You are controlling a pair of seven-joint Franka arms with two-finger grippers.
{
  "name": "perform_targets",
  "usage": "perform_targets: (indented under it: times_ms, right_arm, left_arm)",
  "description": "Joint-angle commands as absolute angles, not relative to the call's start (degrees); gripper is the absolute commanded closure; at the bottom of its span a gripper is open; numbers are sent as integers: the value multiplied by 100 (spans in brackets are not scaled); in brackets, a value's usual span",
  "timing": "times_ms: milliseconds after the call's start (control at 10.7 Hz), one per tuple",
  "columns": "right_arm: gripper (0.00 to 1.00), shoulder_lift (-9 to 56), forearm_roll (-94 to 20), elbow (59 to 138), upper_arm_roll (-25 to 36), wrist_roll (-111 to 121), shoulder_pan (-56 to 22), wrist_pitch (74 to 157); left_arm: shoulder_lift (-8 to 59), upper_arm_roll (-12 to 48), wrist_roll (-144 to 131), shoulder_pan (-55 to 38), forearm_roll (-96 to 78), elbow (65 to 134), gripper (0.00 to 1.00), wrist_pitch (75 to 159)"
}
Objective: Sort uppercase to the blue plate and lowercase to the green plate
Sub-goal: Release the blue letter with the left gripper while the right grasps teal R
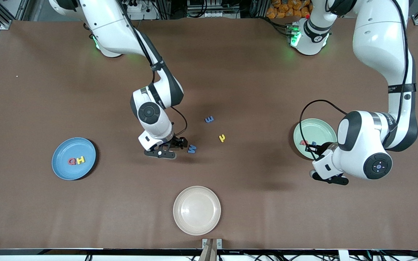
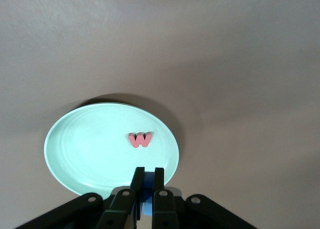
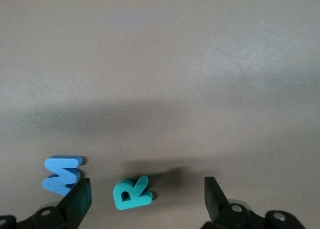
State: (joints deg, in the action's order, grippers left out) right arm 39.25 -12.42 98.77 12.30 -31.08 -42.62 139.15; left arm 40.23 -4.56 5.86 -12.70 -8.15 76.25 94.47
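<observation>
three smooth round plates sit on the matte brown table (image 1: 230, 72): a blue plate (image 1: 64, 170) holding two foam capitals, a green plate (image 2: 80, 149) holding a red lowercase letter (image 2: 140, 139), and a cream plate (image 1: 196, 210). the left gripper (image 2: 147, 179) over the green plate's rim pinches a small blue letter (image 2: 148, 207). the right gripper (image 3: 148, 195) hangs wide open around the teal r (image 3: 131, 193), beside the blue m (image 3: 62, 174).
</observation>
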Motion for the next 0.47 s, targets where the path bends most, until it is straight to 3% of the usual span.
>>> perform_targets:
  times_ms: [0,374]
  right_arm:
    - [0,4069,-1301,9738,1257,-3164,-4386,13922]
    - [0,4192,-1327,9791,1257,-3173,-4509,14150]
  left_arm:
    - [3727,-299,878,-1047,-773,8471,100,9921]
    - [3779,-290,1107,-809,-852,9017,100,10485]
